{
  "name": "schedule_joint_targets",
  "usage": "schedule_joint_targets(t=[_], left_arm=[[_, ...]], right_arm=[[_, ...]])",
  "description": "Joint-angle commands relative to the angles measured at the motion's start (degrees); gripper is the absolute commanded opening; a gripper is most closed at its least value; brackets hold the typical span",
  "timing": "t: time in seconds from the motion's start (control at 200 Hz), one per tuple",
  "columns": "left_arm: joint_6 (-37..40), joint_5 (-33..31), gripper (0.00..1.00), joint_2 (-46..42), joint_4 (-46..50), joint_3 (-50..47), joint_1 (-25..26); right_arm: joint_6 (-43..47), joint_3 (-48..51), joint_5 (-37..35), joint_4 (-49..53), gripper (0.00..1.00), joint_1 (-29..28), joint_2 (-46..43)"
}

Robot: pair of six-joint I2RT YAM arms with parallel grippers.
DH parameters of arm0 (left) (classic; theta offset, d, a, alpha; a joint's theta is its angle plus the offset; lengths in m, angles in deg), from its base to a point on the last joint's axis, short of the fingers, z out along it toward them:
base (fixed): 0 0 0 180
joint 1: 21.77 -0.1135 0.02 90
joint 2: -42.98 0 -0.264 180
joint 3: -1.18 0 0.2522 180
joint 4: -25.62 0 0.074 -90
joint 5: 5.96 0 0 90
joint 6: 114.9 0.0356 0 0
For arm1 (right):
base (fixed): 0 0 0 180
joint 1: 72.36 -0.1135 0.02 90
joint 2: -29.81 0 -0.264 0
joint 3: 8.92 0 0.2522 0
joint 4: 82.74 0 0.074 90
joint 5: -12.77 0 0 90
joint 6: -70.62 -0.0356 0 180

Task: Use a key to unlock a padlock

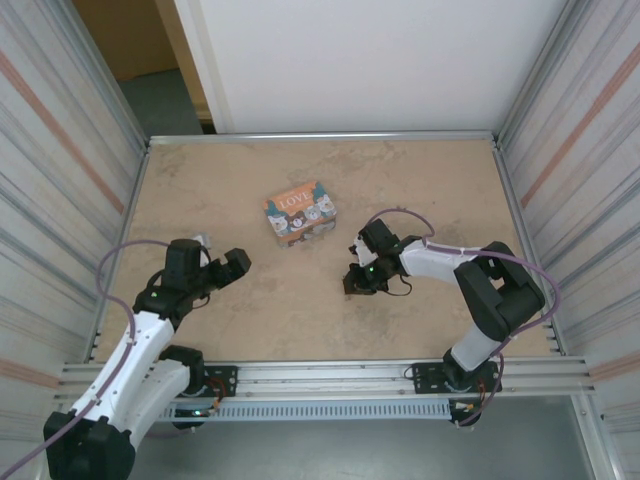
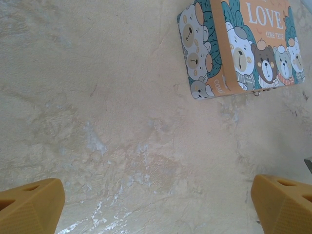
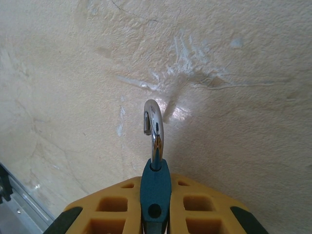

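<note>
Right pincer [image 3: 155,200] is clamped on the padlock [image 3: 155,183] body at bottom centre of its wrist view, shackle pointing up-frame over the tabletop [image 3: 234,136]. Shackle's free end hangs clear of the body, so I read the lock as released and the unlock step as done. Left pincer [image 2: 156,209] stands wide apart, holding nothing, LOVE box [image 2: 243,44] upper right; next move looks like lowering the padlock and letting go gently.
</note>
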Motion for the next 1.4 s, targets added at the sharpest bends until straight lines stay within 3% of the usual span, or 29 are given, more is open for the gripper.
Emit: schedule_joint_targets(t=[0.0, 0.431, 0.957, 0.967, 0.977, 0.992, 1.393], left_arm=[[0.1, -1.3, 0.99, -0.3, -0.9, 0.9, -0.6], [0.6, -2.0, 0.99, -1.5, 0.1, 1.5, -0.6], [2.3, -4.9, 0.99, -3.5, 3.1, 2.8, -1.2], [2.3, -4.8, 0.99, -3.5, 3.2, 2.8, -1.2], [2.3, -4.9, 0.99, -3.5, 3.2, 2.9, -1.2], [2.3, -5.0, 0.99, -3.5, 3.3, 2.9, -1.2], [2.6, -6.6, 0.99, -3.7, 5.5, 5.6, -1.5]], right_arm=[[0.6, -0.8, 0.0, 1.2, 0.17, -0.4, 0.6], [0.8, -0.8, -2.2, 2.5, 0.33, -0.5, -2.1], [3.0, 1.8, -9.1, 4.1, 0.71, -0.6, -11.4], [3.0, 1.9, -9.2, 4.2, 0.78, -0.5, -11.7], [3.2, 1.9, -9.4, 4.3, 0.93, -0.6, -11.9], [3.3, 1.9, -9.8, 4.5, 1.0, -0.5, -12.4], [5.8, 2.8, -17.5, 8.7, 0.99, 0.6, -22.9]])
